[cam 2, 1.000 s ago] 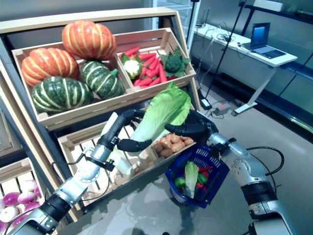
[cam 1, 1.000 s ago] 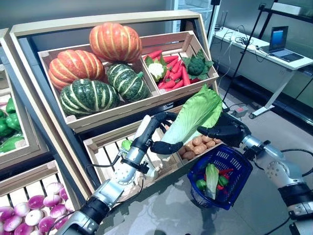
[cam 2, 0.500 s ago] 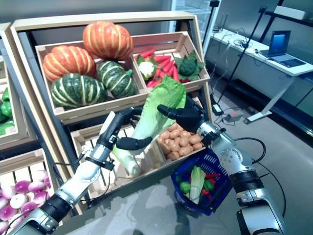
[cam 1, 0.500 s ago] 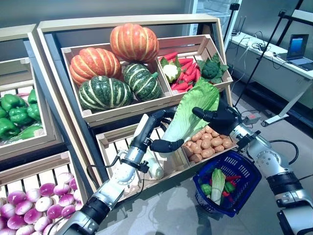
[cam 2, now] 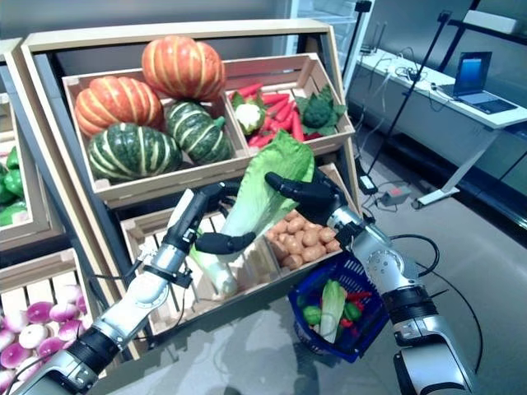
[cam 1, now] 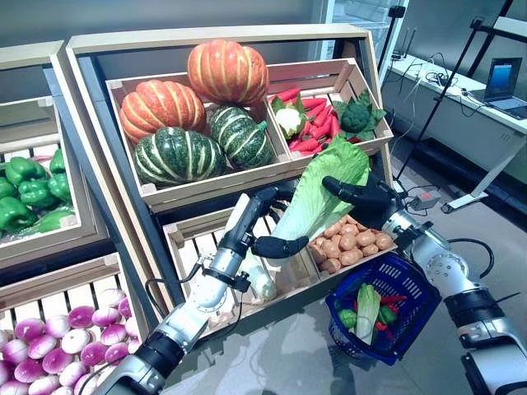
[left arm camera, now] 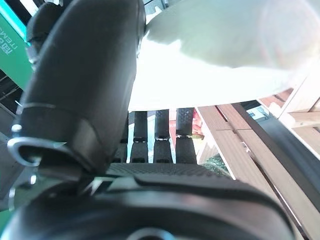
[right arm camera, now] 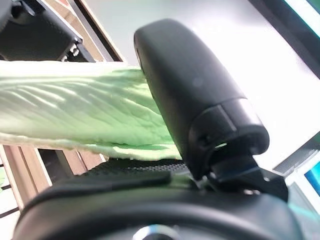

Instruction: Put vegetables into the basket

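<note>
While the left hand clasps the cabbage and the right hand starts to close on it, release the left as soon as the right has closed, before it carries the cabbage toward the basket.

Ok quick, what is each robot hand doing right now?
Left hand: shut on the lower part of the big cabbage leaf.
Right hand: starting to close on the leaf's upper part, with the blue basket hanging below that arm.
</note>
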Available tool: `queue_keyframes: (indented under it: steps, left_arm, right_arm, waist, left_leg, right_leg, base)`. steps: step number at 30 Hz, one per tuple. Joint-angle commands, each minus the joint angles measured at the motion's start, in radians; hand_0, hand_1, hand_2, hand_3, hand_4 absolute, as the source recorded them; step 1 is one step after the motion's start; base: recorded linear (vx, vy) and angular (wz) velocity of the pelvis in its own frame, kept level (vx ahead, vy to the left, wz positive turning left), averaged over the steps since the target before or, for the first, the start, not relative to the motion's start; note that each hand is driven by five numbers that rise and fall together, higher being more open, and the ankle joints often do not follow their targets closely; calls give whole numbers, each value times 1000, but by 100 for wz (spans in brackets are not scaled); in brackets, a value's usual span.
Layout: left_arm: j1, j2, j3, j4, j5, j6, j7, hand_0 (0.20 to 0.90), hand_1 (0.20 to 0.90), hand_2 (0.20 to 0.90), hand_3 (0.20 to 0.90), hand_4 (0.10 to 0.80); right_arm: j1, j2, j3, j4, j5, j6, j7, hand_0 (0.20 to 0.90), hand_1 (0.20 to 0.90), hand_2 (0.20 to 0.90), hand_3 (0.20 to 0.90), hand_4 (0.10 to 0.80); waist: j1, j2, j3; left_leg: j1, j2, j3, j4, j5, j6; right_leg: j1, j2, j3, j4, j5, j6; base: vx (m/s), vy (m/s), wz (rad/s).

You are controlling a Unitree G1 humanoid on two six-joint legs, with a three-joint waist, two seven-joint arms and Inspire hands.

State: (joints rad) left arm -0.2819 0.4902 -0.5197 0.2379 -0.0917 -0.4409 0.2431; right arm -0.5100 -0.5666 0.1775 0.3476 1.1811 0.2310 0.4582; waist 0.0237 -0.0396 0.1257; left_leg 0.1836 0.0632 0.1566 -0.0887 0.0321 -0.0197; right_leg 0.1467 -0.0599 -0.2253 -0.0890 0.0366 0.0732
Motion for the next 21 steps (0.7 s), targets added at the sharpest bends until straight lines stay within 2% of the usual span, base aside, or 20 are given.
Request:
queue_keyframes:
  steps: [1, 14, 18, 19, 20, 21]
  left_arm:
    - [-167, -51, -43, -19, 18, -106, 25, 300, 300, 300, 300, 400]
    - [-132, -48, -23, -21, 25, -105, 18, 300, 300, 300, 300, 400]
    - [-112, -43, -6, -20, 33, -79, 21, 300, 300, 300, 300, 400]
    - [-107, -42, -1, -12, 33, -68, 21, 321, 321, 321, 321, 414]
    - [-100, -42, 5, 1, 33, -58, 20, 547, 547, 547, 547, 565]
    - [-88, -42, 14, 26, 43, -51, 23, 900, 900, 900, 900, 800]
  right_arm:
    - [-211, 82, 61, -32, 18, -60, 33, 300, 300, 300, 300, 400]
    - [-182, 74, 73, -144, -57, -80, 46, 300, 300, 300, 300, 400]
    - [-147, 61, 60, -184, -106, -97, 29, 300, 300, 300, 300, 400]
    - [-136, 53, 53, -195, -119, -99, 22, 300, 300, 300, 300, 400]
    - [-121, 42, 41, -204, -135, -103, 11, 300, 300, 300, 300, 400]
    - [-100, 29, 23, -207, -160, -108, -1, 300, 300, 300, 300, 400]
  waist:
    - [1, -33, -77]
    - [-8, -35, -74]
    - [-15, -35, -73]
    - [-18, -35, -72]
    - [-23, -36, -71]
    - [-29, -36, -69]
  left_leg:
    - [2, -22, -6, 1, -121, -18]
    - [3, -22, 0, 1, -121, -17]
    - [2, -20, 8, 1, -119, -16]
    - [3, -19, 11, 1, -118, -16]
    - [3, -18, 15, 1, -118, -16]
    - [4, -17, 20, 1, -119, -16]
  right_leg:
    - [40, -39, -22, 2, -52, 29]
    - [38, -39, -16, 2, -50, 30]
    - [34, -39, -10, 2, -48, 30]
    - [33, -38, -8, 2, -47, 31]
    - [32, -38, -5, 2, -46, 31]
    - [31, -37, -1, 2, -45, 32]
  base:
    - [0, 0, 0]
    - [0, 0, 0]
    - [12, 2, -6]
    - [3, 3, -6]
    - [7, -2, -7]
    - [8, -4, -9]
